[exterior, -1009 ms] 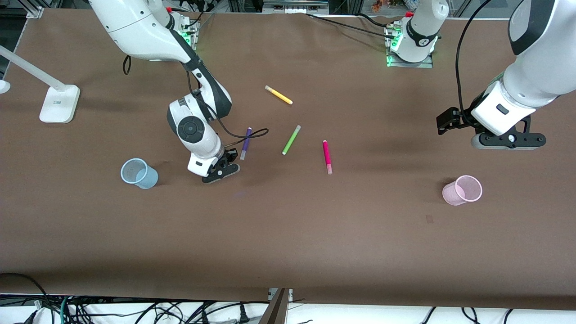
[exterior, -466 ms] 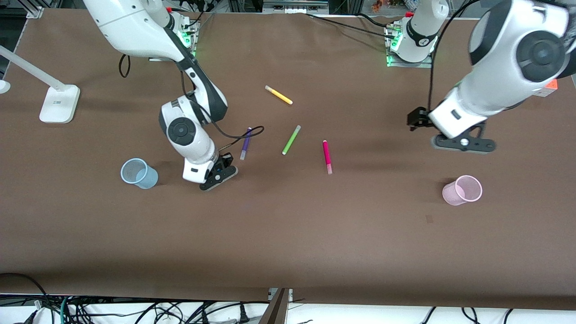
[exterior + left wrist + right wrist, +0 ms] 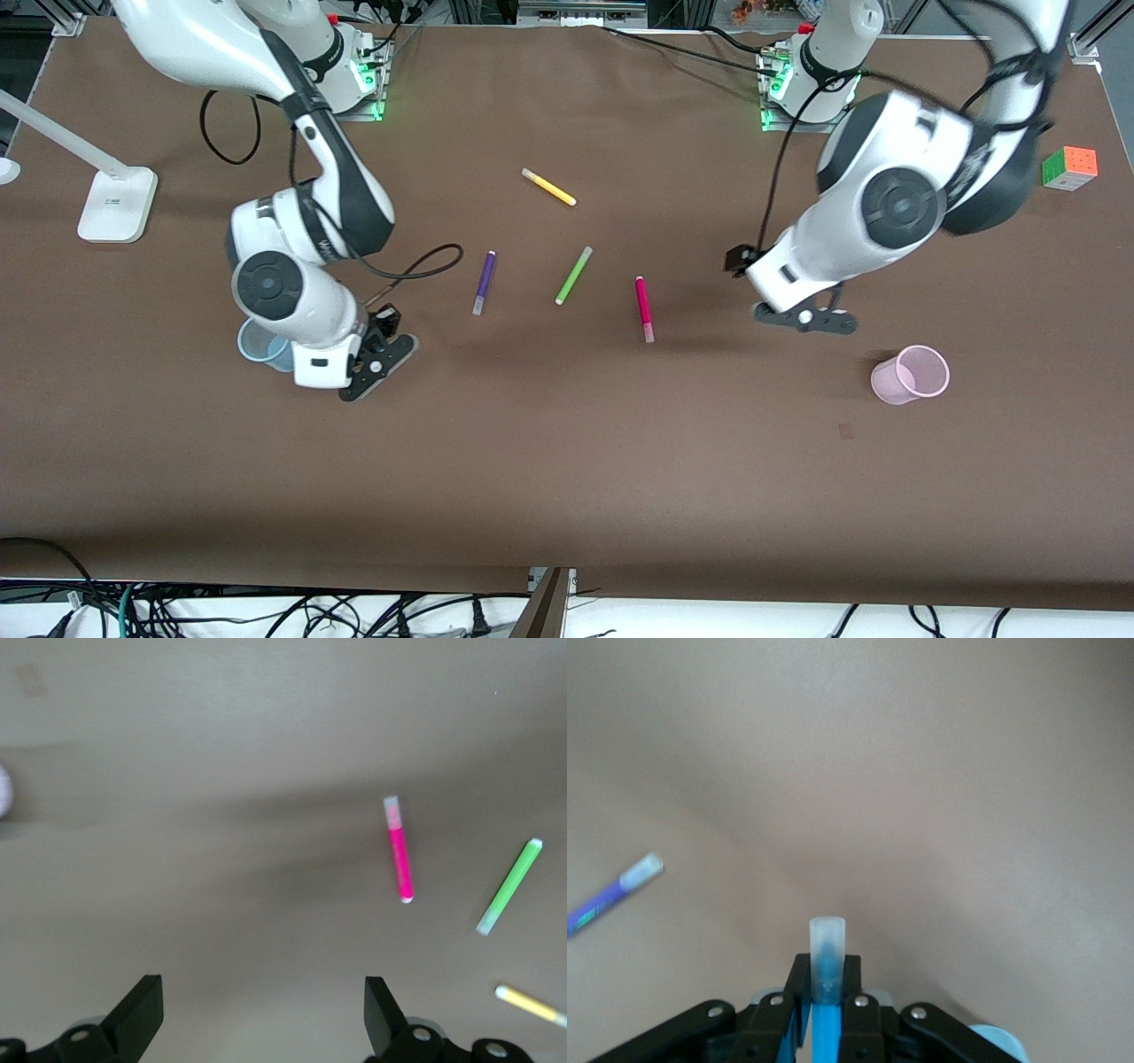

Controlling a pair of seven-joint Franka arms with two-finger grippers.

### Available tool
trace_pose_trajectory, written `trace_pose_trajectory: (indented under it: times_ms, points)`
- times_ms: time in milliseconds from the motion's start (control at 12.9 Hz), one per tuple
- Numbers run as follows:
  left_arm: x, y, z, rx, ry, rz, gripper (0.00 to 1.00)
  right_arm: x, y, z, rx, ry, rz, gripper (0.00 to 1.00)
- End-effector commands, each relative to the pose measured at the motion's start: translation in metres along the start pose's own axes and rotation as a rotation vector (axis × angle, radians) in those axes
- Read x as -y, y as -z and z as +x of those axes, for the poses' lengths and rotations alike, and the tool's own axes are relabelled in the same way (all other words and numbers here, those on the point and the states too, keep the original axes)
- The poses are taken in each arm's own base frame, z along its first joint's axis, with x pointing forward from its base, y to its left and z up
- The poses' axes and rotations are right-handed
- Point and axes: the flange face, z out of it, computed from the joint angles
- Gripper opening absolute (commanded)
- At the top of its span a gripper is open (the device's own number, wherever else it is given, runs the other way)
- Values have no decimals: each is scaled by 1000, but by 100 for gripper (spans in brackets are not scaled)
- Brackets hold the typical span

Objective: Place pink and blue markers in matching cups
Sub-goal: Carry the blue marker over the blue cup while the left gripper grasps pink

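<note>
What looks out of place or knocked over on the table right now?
Nothing looks spilled or damaged. The one stray is a colour cube at the left arm's end of the table, unrelated to the pens. The pink cup and blue cup both look upright.

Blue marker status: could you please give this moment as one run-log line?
right gripper: shut on blue marker, beside blue cup | left gripper: open, near pink marker | pink cup: empty
</note>
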Motion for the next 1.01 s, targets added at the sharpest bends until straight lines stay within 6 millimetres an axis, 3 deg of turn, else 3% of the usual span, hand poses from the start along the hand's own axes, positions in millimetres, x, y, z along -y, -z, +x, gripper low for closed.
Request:
trace_pose_trajectory:
  times_ms: [0,311,776,932]
  points:
    - [-37,-49,18,9,57,-12,100,-16,32,-11,-20,107,82,12]
    - [-70,-123,40,-5,91,-40,100,-58,45,-47,-111,287,189,12]
    - [-97,-197,34,-62,142,-82,100,-108,42,-90,-273,465,291,12]
    - [-110,-211,28,-70,131,-62,100,-123,36,-104,-324,511,320,12]
